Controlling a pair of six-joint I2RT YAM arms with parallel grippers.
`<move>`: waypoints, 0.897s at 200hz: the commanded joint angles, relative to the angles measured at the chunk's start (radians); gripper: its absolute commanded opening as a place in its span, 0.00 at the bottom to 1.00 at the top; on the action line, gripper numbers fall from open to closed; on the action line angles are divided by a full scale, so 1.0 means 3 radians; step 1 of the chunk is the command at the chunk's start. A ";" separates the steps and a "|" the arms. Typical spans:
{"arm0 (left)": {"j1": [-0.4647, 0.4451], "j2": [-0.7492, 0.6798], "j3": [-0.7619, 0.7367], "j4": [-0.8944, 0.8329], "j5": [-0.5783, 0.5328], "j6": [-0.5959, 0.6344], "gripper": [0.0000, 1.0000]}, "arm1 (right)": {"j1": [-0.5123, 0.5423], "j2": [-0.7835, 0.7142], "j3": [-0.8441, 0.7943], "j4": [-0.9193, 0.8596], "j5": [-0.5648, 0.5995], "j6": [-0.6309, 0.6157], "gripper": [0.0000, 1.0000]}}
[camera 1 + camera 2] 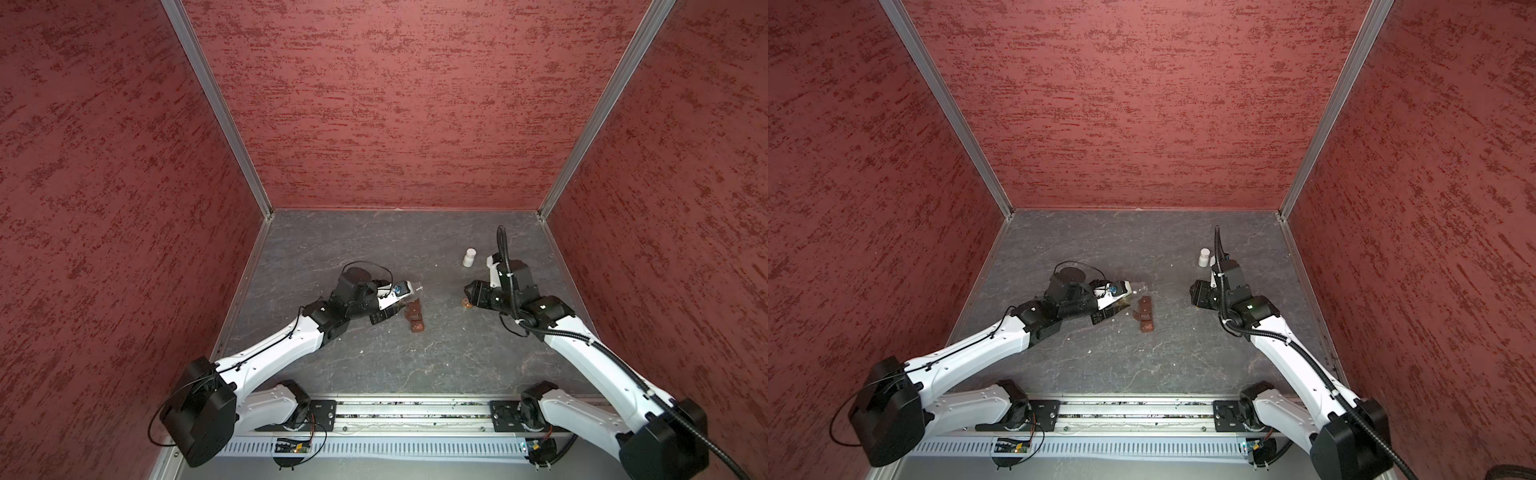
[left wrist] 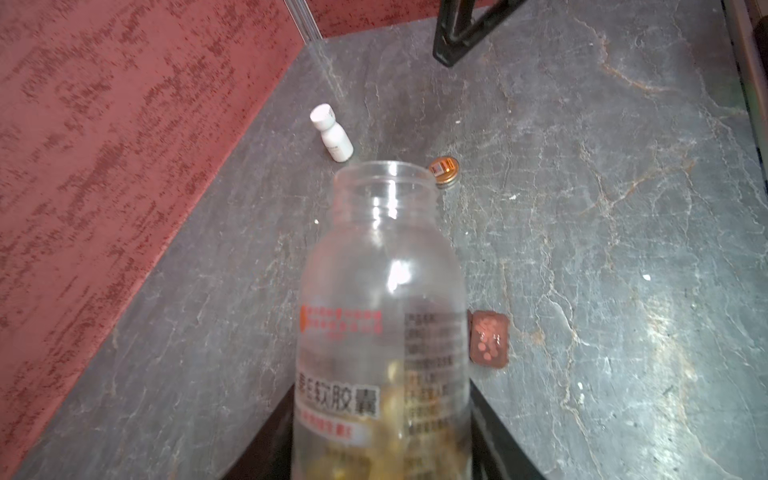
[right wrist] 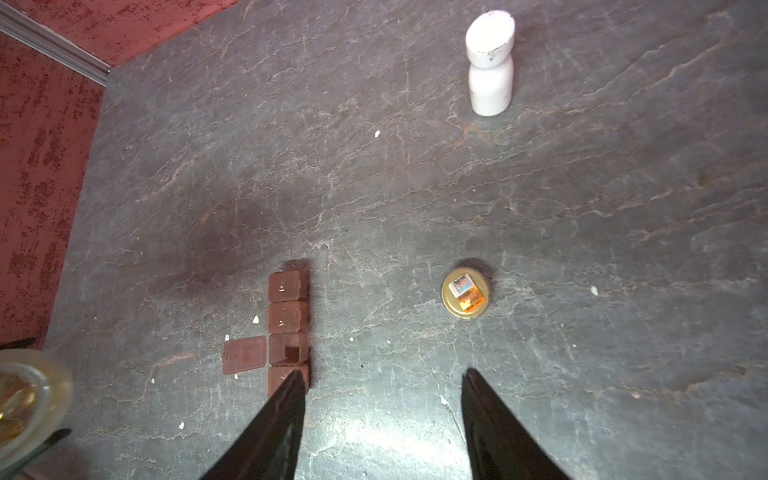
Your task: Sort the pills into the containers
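We count one containers strip, four compartments, one lid open, lying between two grippers: left gripper clamps one clear bottle, right gripper gapes empty near one cap and one white bottle

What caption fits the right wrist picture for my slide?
Open right pincer pointing down at a dark-brown strip pill box with one lid open and a round gold cap.

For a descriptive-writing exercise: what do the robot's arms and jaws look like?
Both the left arm and right arm have white link shells with black joint housings. A thin black wire trails the left; a ribbed black hose follows the right. The jaws are black and tapering.
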 commanded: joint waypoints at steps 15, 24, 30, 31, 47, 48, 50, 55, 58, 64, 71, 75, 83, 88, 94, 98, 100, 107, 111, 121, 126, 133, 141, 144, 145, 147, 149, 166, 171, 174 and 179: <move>0.0012 0.0214 -0.0015 0.0073 0.0143 -0.0044 0.00 | 0.0022 -0.0008 -0.0078 0.0158 -0.0101 -0.0030 0.61; 0.0016 0.0282 -0.0013 0.0077 0.0143 -0.0052 0.00 | 0.0023 -0.0001 -0.0096 0.0184 -0.0114 -0.0028 0.61; 0.0015 0.0329 -0.0008 0.0064 0.0135 -0.0052 0.00 | 0.0023 0.0005 -0.0107 0.0196 -0.0119 -0.0030 0.61; 0.0014 0.0338 -0.0008 0.0066 0.0133 -0.0053 0.00 | 0.0023 0.0005 -0.0106 0.0196 -0.0120 -0.0030 0.61; 0.0008 0.0444 -0.0022 0.0085 0.0111 -0.0063 0.00 | 0.0023 0.0010 -0.0135 0.0215 -0.0140 -0.0040 0.61; 0.0008 0.0450 -0.0030 0.0086 0.0112 -0.0063 0.00 | 0.0023 0.0010 -0.0136 0.0214 -0.0140 -0.0043 0.61; 0.0008 0.0460 -0.0028 0.0091 0.0102 -0.0066 0.00 | 0.0023 0.0010 -0.0139 0.0214 -0.0140 -0.0045 0.61; 0.0009 0.0481 -0.0038 0.0116 0.0090 -0.0072 0.00 | 0.0023 0.0010 -0.0145 0.0213 -0.0140 -0.0050 0.61; 0.0008 0.0498 -0.0045 0.0132 0.0085 -0.0077 0.00 | 0.0023 0.0010 -0.0150 0.0212 -0.0140 -0.0053 0.61; 0.0008 0.0531 -0.0058 0.0156 0.0069 -0.0082 0.00 | 0.0023 0.0005 -0.0157 0.0208 -0.0139 -0.0059 0.61; 0.0008 0.0572 -0.0065 0.0181 0.0052 -0.0079 0.00 | 0.0022 0.0005 -0.0163 0.0207 -0.0140 -0.0069 0.61; 0.0007 0.0597 -0.0065 0.0193 0.0042 -0.0082 0.00 | 0.0022 0.0005 -0.0162 0.0203 -0.0141 -0.0078 0.61; -0.0002 0.0653 -0.0059 0.0194 0.0028 -0.0081 0.00 | 0.0022 0.0005 -0.0170 0.0201 -0.0135 -0.0089 0.61; -0.0007 0.0689 -0.0051 0.0198 0.0022 -0.0084 0.00 | 0.0023 0.0005 -0.0173 0.0201 -0.0135 -0.0096 0.61; -0.0026 0.0723 -0.0035 0.0186 -0.0011 -0.0062 0.00 | 0.0023 0.0009 -0.0182 0.0202 -0.0134 -0.0106 0.61; -0.0041 0.0747 -0.0029 0.0189 -0.0045 -0.0059 0.00 | 0.0022 0.0010 -0.0185 0.0201 -0.0130 -0.0111 0.61; -0.0045 0.0761 -0.0022 0.0182 -0.0056 -0.0050 0.00 | 0.0023 0.0013 -0.0184 0.0202 -0.0133 -0.0112 0.61; -0.0051 0.0789 0.0000 0.0154 -0.0076 -0.0043 0.00 | 0.0023 0.0015 -0.0190 0.0202 -0.0135 -0.0117 0.61; -0.0053 0.0798 0.0015 0.0142 -0.0082 -0.0043 0.00 | 0.0023 0.0020 -0.0191 0.0202 -0.0135 -0.0116 0.61; -0.0049 0.0817 0.0041 0.0097 -0.0095 -0.0046 0.00 | 0.0023 0.0020 -0.0198 0.0212 -0.0142 -0.0125 0.61; -0.0049 0.0827 0.0047 0.0077 -0.0107 -0.0039 0.00 | 0.0023 0.0020 -0.0205 0.0217 -0.0145 -0.0122 0.61; -0.0053 0.0833 0.0054 0.0047 -0.0123 -0.0039 0.00 | 0.0022 0.0016 -0.0210 0.0217 -0.0147 -0.0122 0.61; -0.0053 0.0847 0.0057 0.0014 -0.0149 -0.0025 0.00 | 0.0021 0.0011 -0.0213 0.0218 -0.0145 -0.0123 0.61; -0.0053 0.0856 0.0061 0.0000 -0.0162 -0.0021 0.00 | 0.0019 0.0010 -0.0221 0.0218 -0.0145 -0.0122 0.61; -0.0053 0.0858 0.0060 -0.0002 -0.0163 -0.0019 0.00 | 0.0021 0.0010 -0.0222 0.0218 -0.0145 -0.0122 0.61; -0.0052 0.0862 0.0063 -0.0017 -0.0168 -0.0017 0.00 | 0.0024 0.0010 -0.0222 0.0218 -0.0145 -0.0122 0.61; -0.0053 0.0862 0.0064 -0.0027 -0.0169 -0.0015 0.00 | 0.0023 0.0006 -0.0221 0.0218 -0.0145 -0.0125 0.61; -0.0053 0.0892 0.0079 -0.0082 -0.0194 0.0003 0.00 | 0.0020 0.0000 -0.0228 0.0212 -0.0136 -0.0134 0.62; -0.0052 0.0898 0.0085 -0.0088 -0.0199 0.0006 0.00 | 0.0023 0.0000 -0.0231 0.0212 -0.0135 -0.0143 0.62; -0.0051 0.0903 0.0087 -0.0096 -0.0204 0.0008 0.00 | 0.0023 0.0000 -0.0229 0.0212 -0.0131 -0.0144 0.62; -0.0053 0.0908 0.0094 -0.0100 -0.0214 0.0013 0.00 | 0.0023 0.0004 -0.0232 0.0212 -0.0130 -0.0151 0.62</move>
